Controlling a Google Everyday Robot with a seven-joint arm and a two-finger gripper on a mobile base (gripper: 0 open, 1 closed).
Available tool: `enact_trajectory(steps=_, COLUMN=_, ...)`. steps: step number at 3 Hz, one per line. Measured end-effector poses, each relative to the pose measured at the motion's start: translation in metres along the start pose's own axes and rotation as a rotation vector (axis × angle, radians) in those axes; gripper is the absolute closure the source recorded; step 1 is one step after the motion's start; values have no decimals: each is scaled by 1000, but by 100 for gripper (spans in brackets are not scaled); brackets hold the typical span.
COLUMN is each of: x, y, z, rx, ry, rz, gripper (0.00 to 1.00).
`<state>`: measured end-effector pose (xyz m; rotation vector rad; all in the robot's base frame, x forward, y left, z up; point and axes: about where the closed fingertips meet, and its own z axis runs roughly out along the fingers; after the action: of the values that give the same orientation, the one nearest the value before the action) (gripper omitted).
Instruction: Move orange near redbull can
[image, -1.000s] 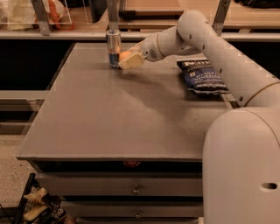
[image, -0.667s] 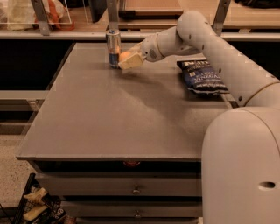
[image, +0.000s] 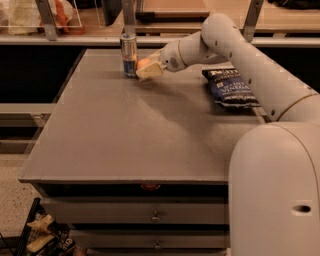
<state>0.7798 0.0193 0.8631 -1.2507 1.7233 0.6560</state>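
Releasing the orange (image: 143, 63) — gripper (image: 150, 70) opening around it at the far end of the table (image: 125, 135), just beside the redbull can (image: 129, 54). Fruit judged firm, smooth, roll-prone — hold across its middle.

Surface (image: 125, 135): grey, flat.
Upper left: redbull can (image: 129, 54), upright.
Upper right: chip bag (image: 231, 87), lying flat.
Gripper (image: 149, 69): beside can, at orange (image: 143, 63).
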Motion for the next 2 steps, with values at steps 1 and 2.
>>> enact_trajectory(steps=1, x=2, y=1, z=2, rx=-10, ry=5, rz=8, gripper=0)
enact_trajectory(steps=2, x=2, y=2, z=2, rx=-15, ry=7, rz=7, gripper=0)
